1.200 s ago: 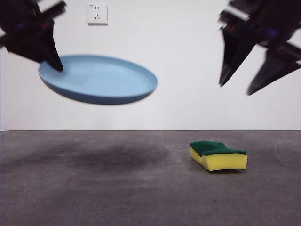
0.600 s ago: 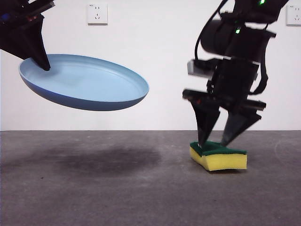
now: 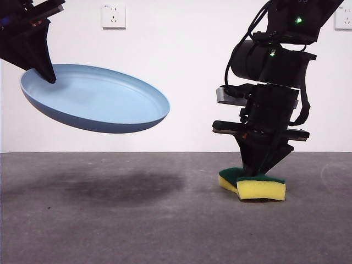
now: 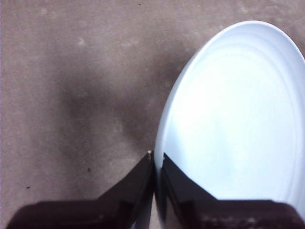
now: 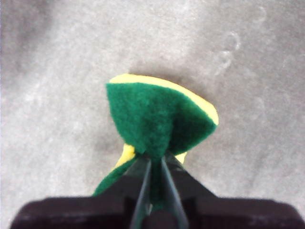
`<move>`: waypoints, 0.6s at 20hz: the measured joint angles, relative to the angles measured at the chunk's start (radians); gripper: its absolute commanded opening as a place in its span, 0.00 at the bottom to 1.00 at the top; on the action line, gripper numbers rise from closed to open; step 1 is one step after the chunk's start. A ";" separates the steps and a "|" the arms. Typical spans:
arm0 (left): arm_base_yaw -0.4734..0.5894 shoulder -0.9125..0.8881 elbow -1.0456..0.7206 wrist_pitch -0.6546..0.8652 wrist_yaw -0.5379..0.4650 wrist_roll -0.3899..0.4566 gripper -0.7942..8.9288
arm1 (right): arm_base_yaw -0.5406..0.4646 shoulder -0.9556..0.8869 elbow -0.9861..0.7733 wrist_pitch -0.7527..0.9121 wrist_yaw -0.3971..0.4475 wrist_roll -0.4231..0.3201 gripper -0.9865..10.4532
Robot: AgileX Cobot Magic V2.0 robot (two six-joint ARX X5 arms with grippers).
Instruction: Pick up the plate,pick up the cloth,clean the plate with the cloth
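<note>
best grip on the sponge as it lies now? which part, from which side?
Across its narrow waist, from straight above. The sponge lies flat on the table, green scouring layer up, and its wavy sides pinch inward at the middle, so jaws seat there. The right gripper is already shut on it this way, squeezing the foam. The left gripper holds the plate aloft.

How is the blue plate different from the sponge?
The plate is wide, thin and all light blue; the sponge is a small thick block, yellow with a green top. The plate hangs tilted in the air, while the sponge sits on the table. Both are pinched: the plate's rim by the left gripper, the sponge by the right gripper.
</note>
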 measured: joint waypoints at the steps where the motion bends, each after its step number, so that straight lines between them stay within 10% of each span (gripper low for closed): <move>1: 0.000 0.000 0.000 0.002 0.000 0.000 0.07 | 0.000 0.000 0.000 0.000 0.000 0.000 0.08; 12: -0.049 0.122 0.000 0.050 -0.029 -0.005 0.07 | 0.037 -0.254 0.000 -0.006 -0.003 0.000 0.08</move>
